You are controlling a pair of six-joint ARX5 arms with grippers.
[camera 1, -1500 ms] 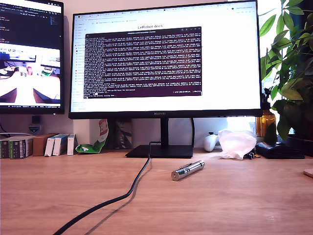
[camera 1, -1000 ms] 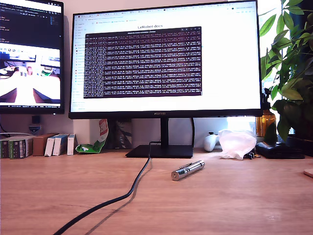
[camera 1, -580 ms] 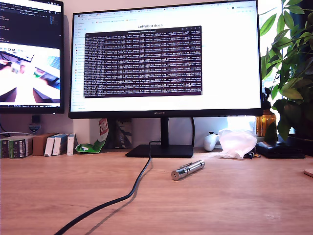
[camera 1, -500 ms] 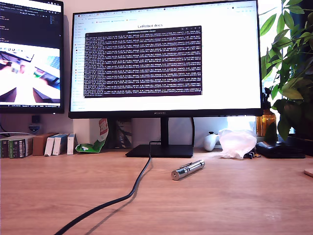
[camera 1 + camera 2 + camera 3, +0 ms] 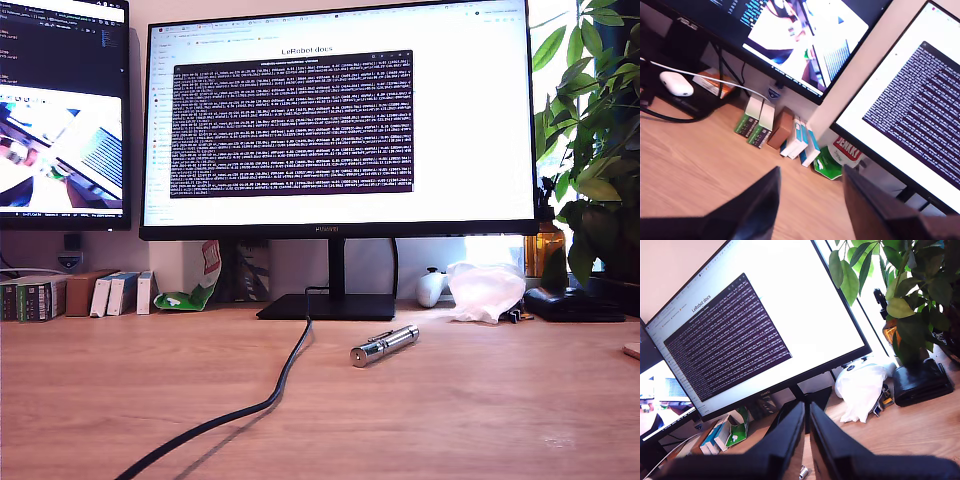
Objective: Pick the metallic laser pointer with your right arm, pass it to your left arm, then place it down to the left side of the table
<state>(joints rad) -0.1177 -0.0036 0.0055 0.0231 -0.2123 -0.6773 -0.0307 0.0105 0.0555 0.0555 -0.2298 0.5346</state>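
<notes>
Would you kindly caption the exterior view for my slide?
Metallic laser pointer lying untouched on the table beside a black cable.

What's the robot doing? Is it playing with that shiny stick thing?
Not yet. The metallic laser pointer lies untouched on the table, in front of the monitor and beside a black cable. My first gripper is open and holds nothing. My second gripper looks nearly shut, also holding nothing, and both hang above the table.
</notes>
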